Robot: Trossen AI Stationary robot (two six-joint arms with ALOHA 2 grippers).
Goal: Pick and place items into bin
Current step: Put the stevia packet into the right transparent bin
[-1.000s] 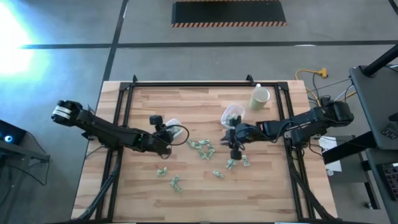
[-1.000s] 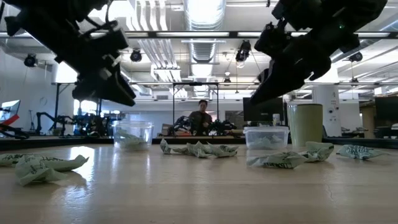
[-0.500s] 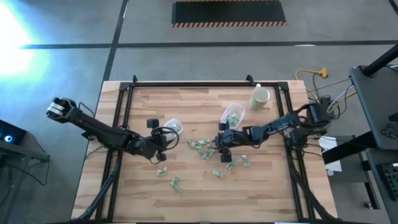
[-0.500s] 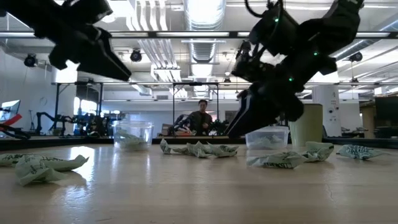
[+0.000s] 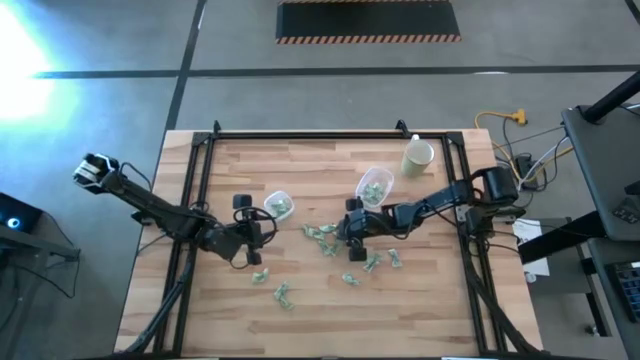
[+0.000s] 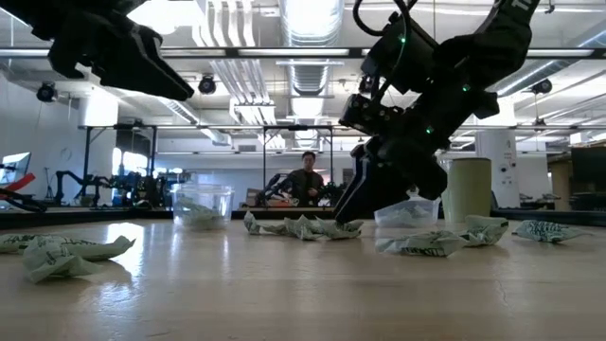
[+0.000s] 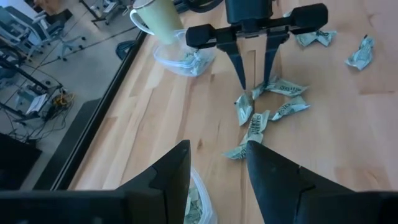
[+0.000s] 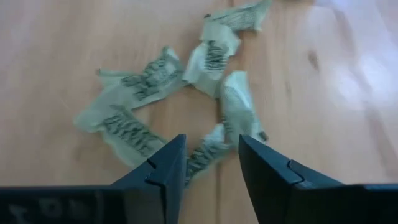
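Note:
The items are small crumpled pale green and white pieces scattered over the wooden table. One cluster (image 5: pixel 322 237) lies mid-table, and others (image 5: pixel 282 293) lie toward the near edge. My right gripper (image 5: pixel 340 232) is open and low over that cluster. In the right wrist view its fingers (image 8: pixel 168 163) stand on either side of a piece (image 8: pixel 205 152); I cannot tell whether they touch it. My left gripper (image 5: pixel 260 230) is open, raised above the table beside a clear tub (image 5: pixel 280 205) that holds some pieces. In the left wrist view it faces my right gripper (image 7: pixel 255 84).
A second clear tub (image 5: pixel 375 185) with pieces inside stands toward the far edge, just beyond my right arm. A tall cream cup (image 5: pixel 418 155) stands near the far right corner. More pieces (image 5: pixel 372 262) lie near-side of my right gripper. A black frame (image 5: pixel 200 180) borders the table.
My right gripper has moved toward the table's left and down onto the middle cluster of pieces. My left gripper has drawn away from its tub toward the near edge and risen.

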